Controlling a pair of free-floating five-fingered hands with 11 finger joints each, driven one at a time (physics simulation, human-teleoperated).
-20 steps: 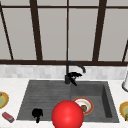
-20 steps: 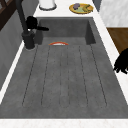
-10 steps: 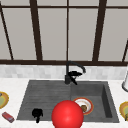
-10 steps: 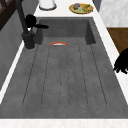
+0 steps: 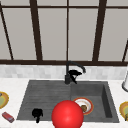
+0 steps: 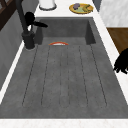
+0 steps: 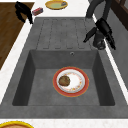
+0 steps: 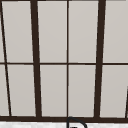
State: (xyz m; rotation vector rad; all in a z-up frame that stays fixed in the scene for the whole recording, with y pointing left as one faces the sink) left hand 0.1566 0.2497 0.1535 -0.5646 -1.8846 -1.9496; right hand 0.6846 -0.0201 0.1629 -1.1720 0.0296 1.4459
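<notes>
Front view: one right hand [image 5: 74, 73] rested at the faucet [image 5: 68, 77] on the sink's back edge, fingers extended along the lever; one left hand [image 5: 37, 115] hung at the sink's [image 5: 45, 92] front left corner, fingers drooping loosely, holding nothing. One red sphere [image 5: 67, 115] covered part of one red-rimmed plate [image 5: 86, 105]; two yellow plates [image 5: 3, 99] were cut off at the counter's side edges; one pink sponge [image 5: 8, 117] lay near the counter's front left corner. Left side view: the plate's rim barely showed. Right side view: one brown lump of food [image 7: 64, 80] lay on the plate; whether the fingers closed on the lever could not be told. Upper view: one window [image 8: 67, 60]. Nothing but the right hand had moved since the earlier frames.
</notes>
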